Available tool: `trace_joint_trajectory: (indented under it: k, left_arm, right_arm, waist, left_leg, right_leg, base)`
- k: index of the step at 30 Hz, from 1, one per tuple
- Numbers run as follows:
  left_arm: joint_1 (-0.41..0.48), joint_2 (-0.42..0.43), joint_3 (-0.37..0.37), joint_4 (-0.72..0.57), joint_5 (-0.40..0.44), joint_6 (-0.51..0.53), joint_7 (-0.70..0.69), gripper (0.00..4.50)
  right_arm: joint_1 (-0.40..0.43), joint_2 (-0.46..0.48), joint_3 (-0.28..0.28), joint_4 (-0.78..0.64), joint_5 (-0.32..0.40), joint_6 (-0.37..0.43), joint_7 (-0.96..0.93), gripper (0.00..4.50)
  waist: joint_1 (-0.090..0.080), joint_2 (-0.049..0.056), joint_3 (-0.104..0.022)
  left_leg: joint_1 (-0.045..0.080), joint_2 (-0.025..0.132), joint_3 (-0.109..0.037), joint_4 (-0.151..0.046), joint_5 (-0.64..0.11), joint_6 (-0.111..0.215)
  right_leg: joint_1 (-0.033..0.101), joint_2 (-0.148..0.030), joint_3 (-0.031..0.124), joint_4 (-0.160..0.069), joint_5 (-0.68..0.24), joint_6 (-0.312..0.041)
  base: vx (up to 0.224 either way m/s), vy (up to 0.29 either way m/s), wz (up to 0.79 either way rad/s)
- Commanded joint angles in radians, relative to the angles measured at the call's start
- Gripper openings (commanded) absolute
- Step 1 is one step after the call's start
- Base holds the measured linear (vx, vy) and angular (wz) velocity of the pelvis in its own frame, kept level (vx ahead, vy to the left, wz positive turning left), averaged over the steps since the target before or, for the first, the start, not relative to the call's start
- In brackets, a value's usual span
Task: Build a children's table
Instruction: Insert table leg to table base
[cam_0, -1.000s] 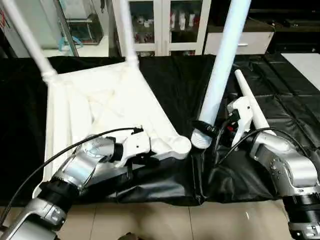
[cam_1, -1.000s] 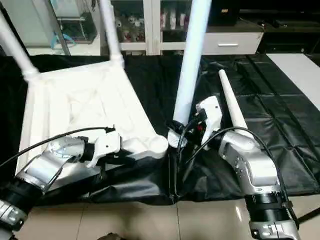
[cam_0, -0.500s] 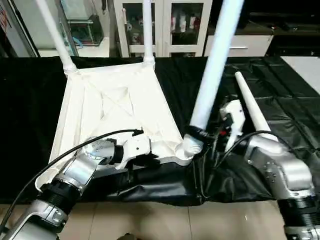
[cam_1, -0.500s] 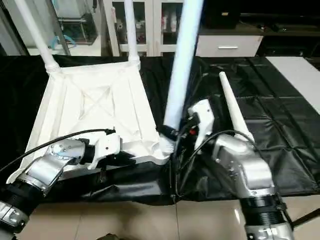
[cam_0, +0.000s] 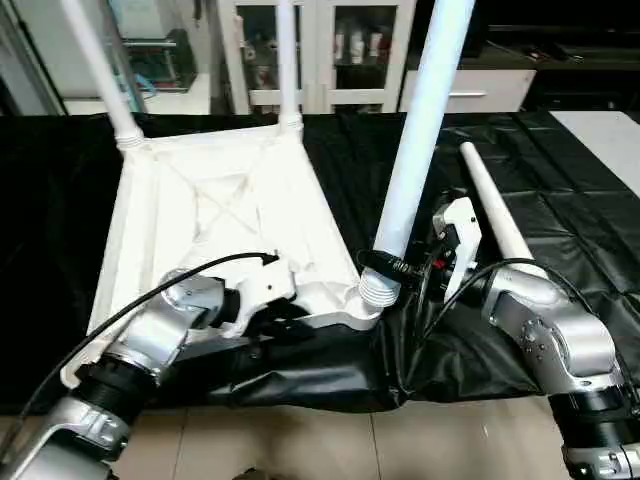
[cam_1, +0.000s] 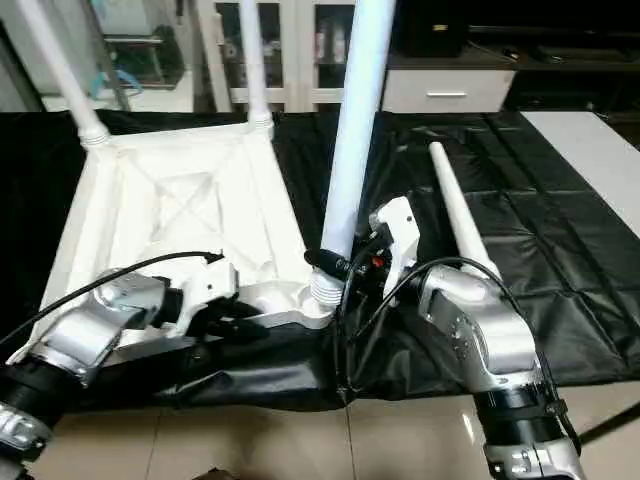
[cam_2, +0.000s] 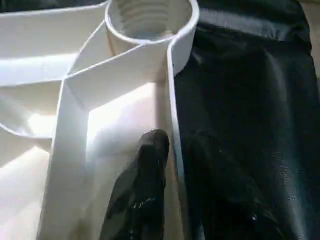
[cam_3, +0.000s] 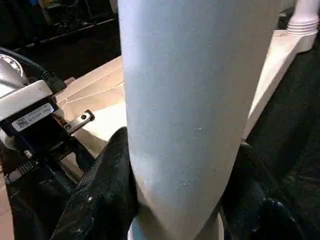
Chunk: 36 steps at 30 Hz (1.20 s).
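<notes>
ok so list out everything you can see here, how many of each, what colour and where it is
Tabletop: one, white, upside down on the black cover, ribbed underside up.
Fitted legs: two, white, standing up from the tabletop's far corner sockets.
Held leg: one, white, nearly upright, threaded end at the tabletop's near right corner socket.
Loose leg: one, white, lying on the cover to the right of the held leg.
Empty socket: one, white, threaded inside, in the left wrist view.
Black cover: one, black, spread over the work table.
Cabinets: white with glass doors, behind the table.
Left gripper: black fingers, at the tabletop's near edge.
Right gripper: black fingers, clamped around the held leg near its threaded end.
</notes>
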<state>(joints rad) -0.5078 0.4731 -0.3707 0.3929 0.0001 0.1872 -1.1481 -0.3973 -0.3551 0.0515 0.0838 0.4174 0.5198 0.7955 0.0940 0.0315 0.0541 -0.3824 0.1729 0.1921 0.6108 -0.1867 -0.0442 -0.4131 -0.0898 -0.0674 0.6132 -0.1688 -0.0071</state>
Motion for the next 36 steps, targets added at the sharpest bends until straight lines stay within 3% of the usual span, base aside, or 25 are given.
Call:
trace_joint_trajectory:
  k: [1,4,9,18,23,29,36]
  left_arm:
    - [0.01,0.008,-0.02,0.014,0.029,0.032,0.012,0.68]
    - [0.012,0.004,-0.024,0.019,0.038,0.039,0.023,0.29]
    - [0.02,-0.006,-0.022,0.004,0.034,0.068,0.031,0.0]
    - [0.026,-0.024,-0.003,-0.01,0.026,0.017,0.062,0.0]
    - [0.028,-0.018,-0.011,-0.032,0.02,-0.017,0.036,0.0]
    - [0.036,-0.015,-0.011,-0.039,0.02,-0.017,0.033,0.0]
    - [0.04,-0.017,-0.005,-0.041,0.023,-0.016,0.048,0.0]
  right_arm:
    - [-0.02,0.004,0.009,0.002,-0.009,-0.01,0.007,1.88]
    - [-0.027,0.011,0.014,0.01,-0.013,-0.014,0.006,1.88]
    - [-0.032,0.022,0.027,0.026,-0.02,-0.022,0.008,1.88]
    - [-0.043,0.027,0.07,0.071,-0.07,-0.05,0.018,1.88]
    - [-0.067,0.052,0.082,0.139,-0.086,-0.072,0.014,1.88]
    - [-0.096,0.079,0.066,0.21,-0.079,-0.084,0.012,1.88]
    - [-0.099,0.086,0.046,0.263,-0.066,-0.085,0.033,1.88]
  waist:
    - [-0.002,-0.015,-0.065]
    - [-0.004,-0.016,-0.065]
    - [-0.005,-0.014,-0.062]
    - [-0.006,-0.018,-0.06]
    - [-0.006,-0.02,-0.062]
    - [-0.005,-0.02,-0.064]
    - [-0.007,-0.024,-0.061]
  left_leg:
    - [0.02,0.055,-0.028,-0.089,-0.255,-0.007]
    - [0.02,0.054,-0.028,-0.087,-0.251,-0.001]
    - [0.025,0.055,-0.029,-0.089,-0.288,-0.011]
    - [0.025,0.056,-0.031,-0.091,-0.31,-0.016]
    - [0.023,0.057,-0.031,-0.091,-0.296,-0.013]
    - [0.021,0.057,-0.027,-0.09,-0.26,-0.003]
    - [0.024,0.057,-0.029,-0.093,-0.295,-0.013]
  right_leg:
    - [0.039,-0.069,0.048,-0.082,-0.352,-0.157]
    - [0.039,-0.069,0.049,-0.083,-0.354,-0.159]
    - [0.034,-0.069,0.049,-0.09,-0.405,-0.152]
    - [0.032,-0.072,0.048,-0.096,-0.465,-0.126]
    - [0.031,-0.071,0.049,-0.092,-0.434,-0.132]
    - [0.036,-0.07,0.05,-0.083,-0.362,-0.159]
    - [0.034,-0.072,0.05,-0.091,-0.429,-0.141]
  base:
    - [0.0,0.0,0.0]
    - [0.0,0.0,0.0]
    - [0.0,0.0,0.0]
    - [0.0,0.0,0.0]
    - [0.0,0.0,0.0]
    - [0.0,0.0,0.0]
    - [0.0,0.0,0.0]
